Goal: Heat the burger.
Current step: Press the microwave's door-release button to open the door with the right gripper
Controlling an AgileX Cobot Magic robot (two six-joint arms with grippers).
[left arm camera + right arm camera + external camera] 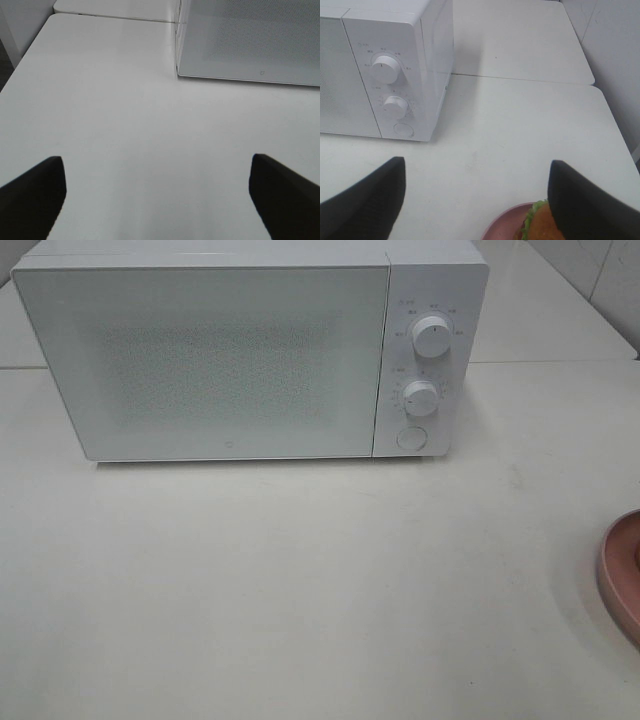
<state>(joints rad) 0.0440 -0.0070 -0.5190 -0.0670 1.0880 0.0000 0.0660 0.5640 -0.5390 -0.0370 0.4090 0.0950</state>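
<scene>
The burger (545, 227), with a golden-brown bun and a green lettuce frill, sits on a pink plate (506, 221) at the lower edge of the right wrist view. It is partly hidden behind one dark finger (585, 200). My right gripper (477, 167) is open above the table, just short of the burger, and holds nothing. My left gripper (156, 165) is open over bare white table, in front of the microwave's left corner. The white microwave (240, 360) stands at the back with its door shut. Neither gripper shows in the high view.
Two round knobs (432, 337) (421, 397) and a round button (410, 437) are on the microwave's right panel. The pink plate's rim (620, 575) shows at the high view's right edge. A wall (615, 60) stands close behind the table's right side.
</scene>
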